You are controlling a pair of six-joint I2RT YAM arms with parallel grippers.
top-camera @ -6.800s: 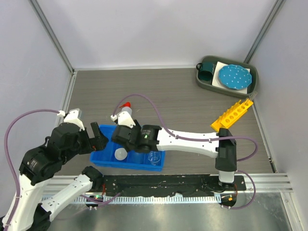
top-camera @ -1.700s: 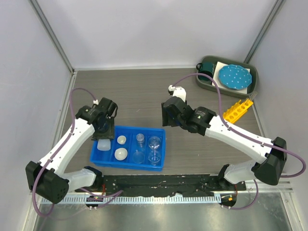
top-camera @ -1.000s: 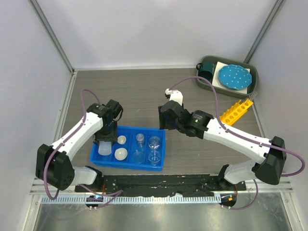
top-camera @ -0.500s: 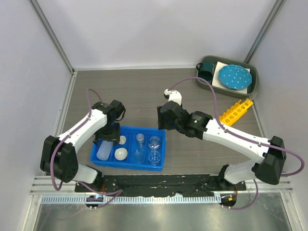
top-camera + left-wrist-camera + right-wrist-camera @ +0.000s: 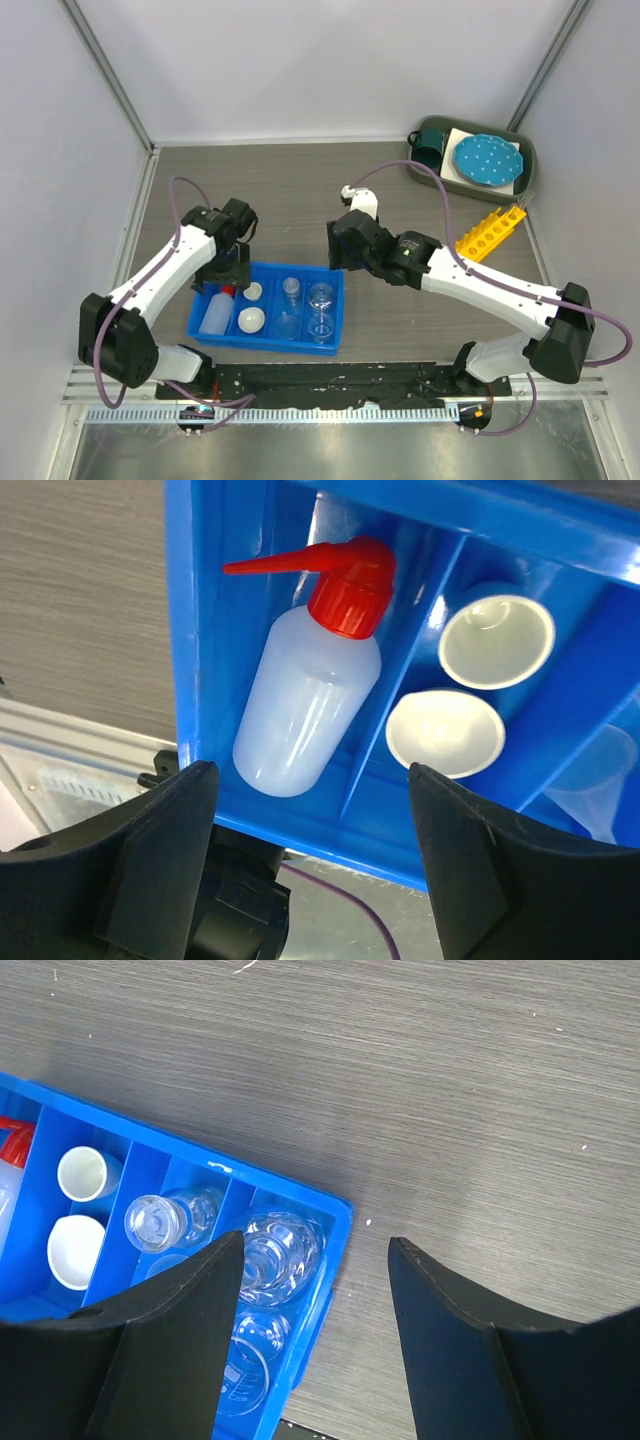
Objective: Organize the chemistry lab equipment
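The blue tray holds the white squeeze bottle with red nozzle lying in its left compartment, two white round dishes, a funnel, a small beaker and a flask. My left gripper is open and empty over the tray's far left corner. In the left wrist view the bottle lies beyond my open left gripper, with the dishes beside it. My right gripper is open and empty just beyond the tray's far right corner. In its wrist view the flask sits by my right gripper. The yellow holed rack lies at the right.
A grey-green bin at the back right holds the teal mug and the blue dotted plate. Side walls close in the table on the left and right. The black rail runs along the near edge.
My left gripper has come down over the squeeze bottle, which now lies in the tray's left compartment. My right arm has barely moved in the last second.
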